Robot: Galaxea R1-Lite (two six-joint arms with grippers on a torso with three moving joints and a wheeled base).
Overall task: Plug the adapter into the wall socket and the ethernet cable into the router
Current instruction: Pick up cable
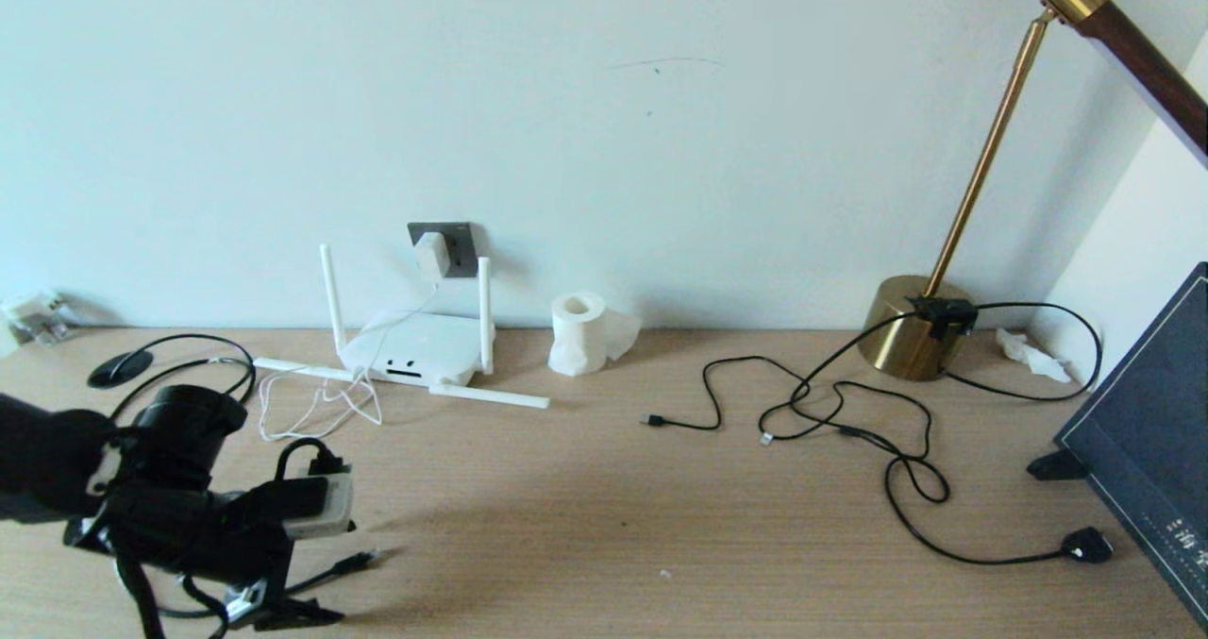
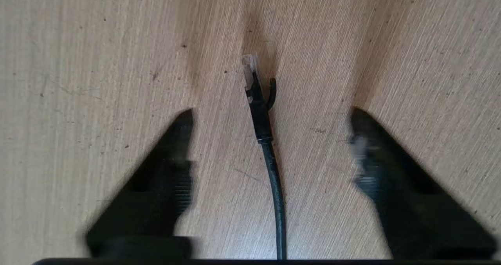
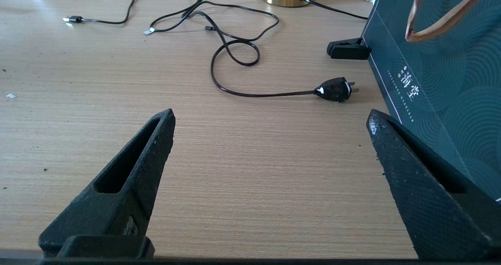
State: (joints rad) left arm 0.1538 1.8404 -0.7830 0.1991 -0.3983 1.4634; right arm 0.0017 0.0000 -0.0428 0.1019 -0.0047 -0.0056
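We find the router (image 1: 415, 348) on the table (image 1: 604, 526) against the wall, below the wall socket (image 1: 457, 247) holding the adapter (image 1: 431, 255). A tissue roll (image 1: 578, 333) stands to its right; a lamp base (image 1: 911, 327) farther right. The ethernet cable (image 2: 270, 159) lies at front left.

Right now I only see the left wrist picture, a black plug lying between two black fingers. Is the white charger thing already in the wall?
Observer: Yes, the adapter sits in the wall socket.
Operator: Where's the router?
Observer: The router lies on the table below that socket, two antennas up, two lying flat.
Operator: Is the other arm busy?
Observer: No, the right gripper hangs open over bare table by a dark bag.
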